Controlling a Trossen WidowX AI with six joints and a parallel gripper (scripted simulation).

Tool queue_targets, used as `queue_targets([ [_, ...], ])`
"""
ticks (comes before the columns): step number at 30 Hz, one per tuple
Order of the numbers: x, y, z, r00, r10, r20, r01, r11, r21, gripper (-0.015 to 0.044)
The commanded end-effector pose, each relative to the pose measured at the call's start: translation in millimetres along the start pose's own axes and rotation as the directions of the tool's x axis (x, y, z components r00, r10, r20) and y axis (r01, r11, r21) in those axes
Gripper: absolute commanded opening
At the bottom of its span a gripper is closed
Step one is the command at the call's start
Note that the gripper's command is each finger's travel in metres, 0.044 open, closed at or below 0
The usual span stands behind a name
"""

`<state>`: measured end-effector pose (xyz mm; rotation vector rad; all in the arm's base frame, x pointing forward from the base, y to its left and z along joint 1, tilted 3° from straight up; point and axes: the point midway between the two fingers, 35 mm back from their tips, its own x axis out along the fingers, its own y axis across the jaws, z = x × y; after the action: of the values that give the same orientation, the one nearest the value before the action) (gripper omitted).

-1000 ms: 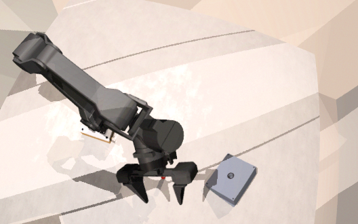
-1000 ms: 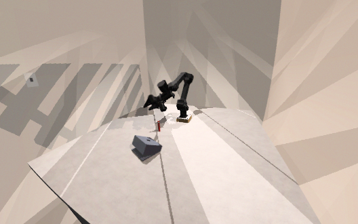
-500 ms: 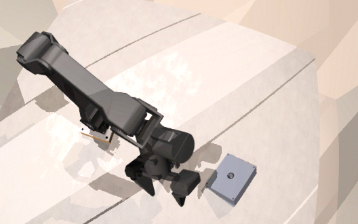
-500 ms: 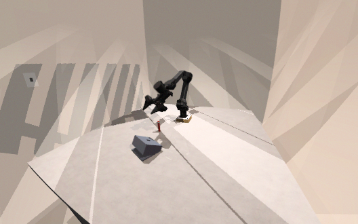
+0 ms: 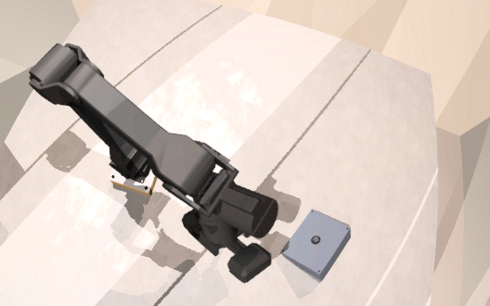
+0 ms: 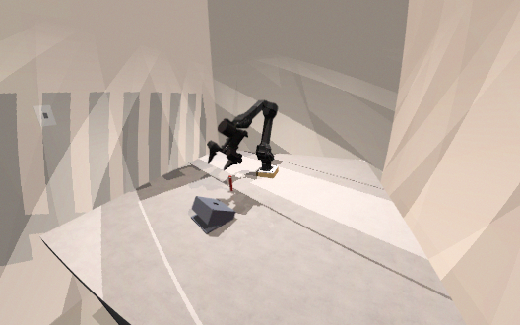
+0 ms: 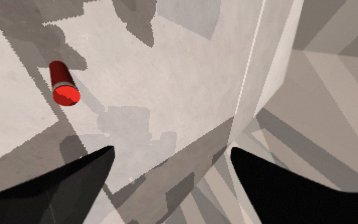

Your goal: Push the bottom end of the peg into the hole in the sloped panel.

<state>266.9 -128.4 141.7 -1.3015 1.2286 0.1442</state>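
Note:
A red round peg [image 6: 230, 183] [image 7: 66, 95] stands upright on the table; in the wrist view it is at the upper left, its bright top towards me, outside the span of the fingers. It is hidden behind the arm in the top view. The blue-grey sloped panel [image 5: 332, 234] [image 6: 213, 213] has one round, dark-rimmed hole [image 5: 315, 239] [image 6: 216, 203] in its face. My gripper [image 6: 218, 165] [image 7: 174, 151] is wide open and empty, pointing downward above the table. In the exterior view it hangs higher than the peg. Its fingertips are not clear in the top view.
The arm [image 5: 126, 116] [image 6: 268, 123] reaches out from its base [image 5: 131, 187] [image 6: 269, 173]. The panel stands beyond the peg from the base. Shadows of the arm fall across the table [image 5: 367, 139] [image 6: 292, 266] around the peg. Walls stand around the table.

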Motion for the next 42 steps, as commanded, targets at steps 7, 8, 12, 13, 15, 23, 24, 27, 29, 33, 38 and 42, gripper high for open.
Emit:
queue_targets([
  [7,4,6,8,0.99,0.13,0.051,-0.138,0.964,0.225,0.044],
  [8,4,7,8,0.988,0.143,0.056,-0.152,0.957,0.246,0.044],
  [12,4,11,11,0.978,0.194,0.074,-0.208,0.921,0.33,0.044],
  [13,4,12,12,0.975,0.207,0.078,-0.222,0.91,0.35,0.044],
  [15,4,14,13,0.969,0.233,0.087,-0.248,0.886,0.391,0.044],
  [23,3,21,17,0.934,0.334,0.122,-0.345,0.764,0.546,0.044],
  [24,3,22,18,0.929,0.347,0.126,-0.355,0.745,0.564,0.044],
  [27,2,25,19,0.913,0.384,0.139,-0.383,0.687,0.617,0.044],
  [29,1,27,21,0.901,0.408,0.147,-0.399,0.645,0.651,0.044],
  [33,-1,30,23,0.875,0.455,0.163,-0.423,0.559,0.713,0.044],
  [38,-3,34,25,0.841,0.509,0.183,-0.439,0.446,0.78,0.044],
  [42,-6,37,27,0.811,0.551,0.198,-0.44,0.351,0.826,0.044],
])
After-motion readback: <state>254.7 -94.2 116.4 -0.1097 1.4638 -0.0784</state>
